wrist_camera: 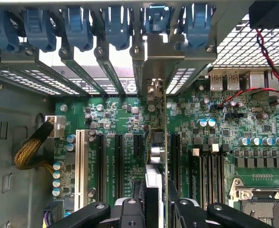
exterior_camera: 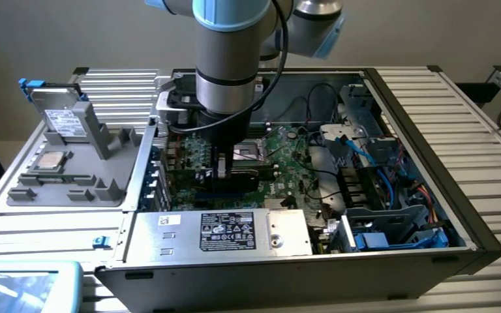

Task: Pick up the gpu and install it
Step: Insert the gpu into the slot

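The gpu [wrist_camera: 159, 147] stands on edge between my fingers inside the open computer case [exterior_camera: 459, 215]. It runs in line with a black motherboard slot, and its silver end bracket [wrist_camera: 158, 57] sits at the rear slot opening. My gripper [wrist_camera: 154, 209] is shut on the card's upper edge, with one black finger [wrist_camera: 129, 211] on each side. In the exterior view the gripper [exterior_camera: 222, 167] reaches straight down over the green motherboard [exterior_camera: 276, 163] near the case's rear wall, and the gpu [exterior_camera: 188, 172] shows as a dark strip below it.
Blue slot latches [wrist_camera: 77, 23] line the rear wall beside the bracket. A white slot [wrist_camera: 80, 161] and the CPU socket [wrist_camera: 263, 199] flank the card. The power supply [exterior_camera: 224, 231] and blue cables [exterior_camera: 381, 176] crowd the case. A grey fixture [exterior_camera: 76, 169] holds a hard drive [exterior_camera: 63, 117].
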{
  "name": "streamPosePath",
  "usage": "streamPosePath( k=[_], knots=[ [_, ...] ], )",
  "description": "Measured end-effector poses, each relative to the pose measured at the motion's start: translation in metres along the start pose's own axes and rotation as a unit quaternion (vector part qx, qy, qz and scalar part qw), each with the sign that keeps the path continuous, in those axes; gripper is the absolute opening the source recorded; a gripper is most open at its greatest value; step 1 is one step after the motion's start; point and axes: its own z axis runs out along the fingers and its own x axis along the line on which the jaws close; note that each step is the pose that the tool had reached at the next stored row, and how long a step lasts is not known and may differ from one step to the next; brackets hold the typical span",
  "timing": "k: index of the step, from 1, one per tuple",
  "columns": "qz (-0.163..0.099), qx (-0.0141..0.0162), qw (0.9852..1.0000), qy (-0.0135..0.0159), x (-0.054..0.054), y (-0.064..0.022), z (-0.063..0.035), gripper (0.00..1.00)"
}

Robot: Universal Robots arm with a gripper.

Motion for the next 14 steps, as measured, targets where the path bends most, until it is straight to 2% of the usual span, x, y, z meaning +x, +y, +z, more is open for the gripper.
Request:
streamPosePath(
  k=[14],
  knots=[
    [0.000, 0.0000, 1.0000, 0.0012, 0.0000, 0.0005, 0.0017, 0.29]
  ],
)
